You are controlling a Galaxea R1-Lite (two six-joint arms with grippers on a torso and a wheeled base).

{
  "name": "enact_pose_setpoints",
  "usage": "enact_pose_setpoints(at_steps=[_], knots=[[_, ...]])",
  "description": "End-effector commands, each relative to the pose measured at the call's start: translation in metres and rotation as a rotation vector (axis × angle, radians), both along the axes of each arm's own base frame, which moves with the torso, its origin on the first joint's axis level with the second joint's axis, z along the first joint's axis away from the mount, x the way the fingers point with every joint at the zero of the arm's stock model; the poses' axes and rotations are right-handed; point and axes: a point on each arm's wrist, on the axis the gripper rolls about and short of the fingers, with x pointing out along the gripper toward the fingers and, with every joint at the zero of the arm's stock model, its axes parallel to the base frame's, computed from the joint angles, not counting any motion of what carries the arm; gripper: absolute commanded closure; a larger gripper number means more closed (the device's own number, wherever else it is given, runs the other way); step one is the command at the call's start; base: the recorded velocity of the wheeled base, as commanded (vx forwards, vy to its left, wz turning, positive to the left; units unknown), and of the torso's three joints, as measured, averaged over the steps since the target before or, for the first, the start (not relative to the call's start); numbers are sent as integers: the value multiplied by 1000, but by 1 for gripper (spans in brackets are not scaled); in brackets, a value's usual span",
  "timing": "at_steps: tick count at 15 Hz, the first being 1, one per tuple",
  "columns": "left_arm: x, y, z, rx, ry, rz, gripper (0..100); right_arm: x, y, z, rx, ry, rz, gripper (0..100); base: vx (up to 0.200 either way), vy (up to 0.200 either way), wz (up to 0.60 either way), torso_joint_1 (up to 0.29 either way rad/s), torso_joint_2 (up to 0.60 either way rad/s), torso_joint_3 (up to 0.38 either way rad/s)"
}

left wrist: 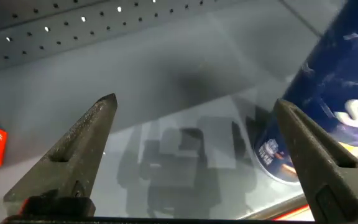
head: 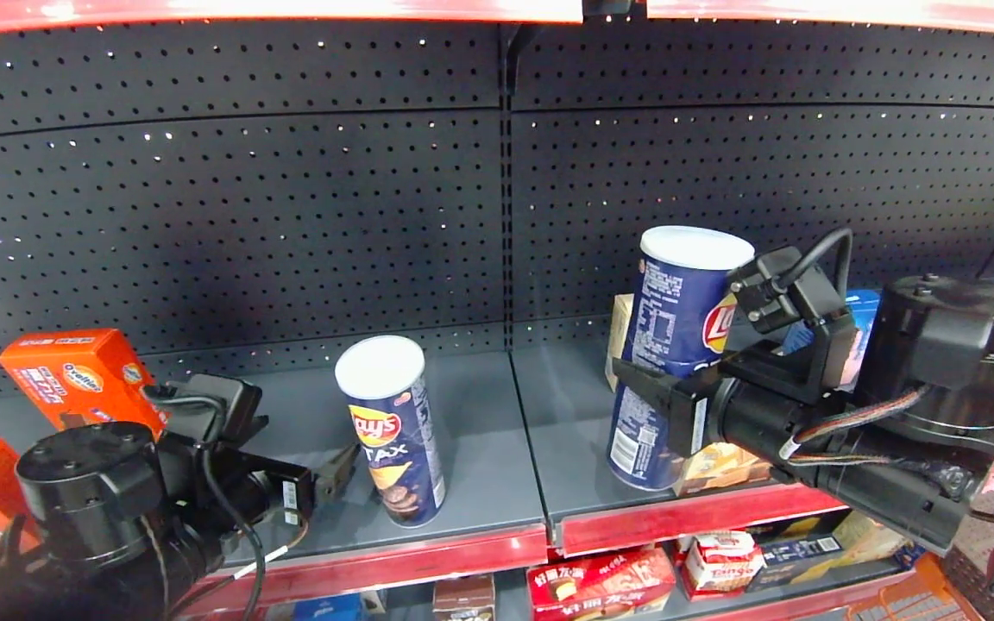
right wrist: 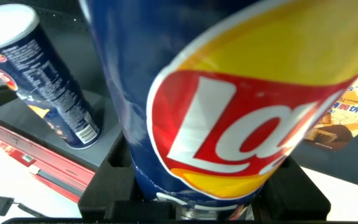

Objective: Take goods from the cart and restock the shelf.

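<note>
1. Blue can [head: 393, 431] stands upright on the shelf [head: 480, 405], near the front edge. This one looks already placed.
2. Second can [head: 678, 345] is over the right part of the shelf, a little tilted, gripped at its middle by the right claw [head: 657, 392]. Its base is low at the shelf board, but whether it rests there I cannot tell.
3. Left to do, as I judge: set it upright, release it, then fetch more goods.
4. Right arm comes in from the right side, wrist about level — the left claw [left wrist: 194, 102] is low before the shelf, wide open and holding nothing, just beside the blue can.
</note>
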Motion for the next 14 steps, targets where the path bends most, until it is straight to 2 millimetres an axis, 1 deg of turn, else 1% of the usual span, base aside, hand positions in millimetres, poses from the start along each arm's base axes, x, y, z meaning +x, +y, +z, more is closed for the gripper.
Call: enact_pose_setpoints(at_steps=[1, 7, 11, 14], knots=[[5, -3, -14, 16, 42, -5, 0, 0, -1, 1, 2, -2, -1, 100, 0, 0, 0, 0, 0, 0], [4, -4, -12, 8, 28, -13, 0, 1, 0, -1, -2, 1, 1, 100, 0, 0, 0, 0, 0, 0], [-3, -10, -14, 0, 44, -45, 0, 0, 0, 0, -1, -1, 1, 100, 0, 0, 0, 0, 0, 0], [-7, -17, -11, -13, 34, -72, 0, 0, 0, 0, -1, -1, 1, 100, 0, 0, 0, 0, 0, 0]])
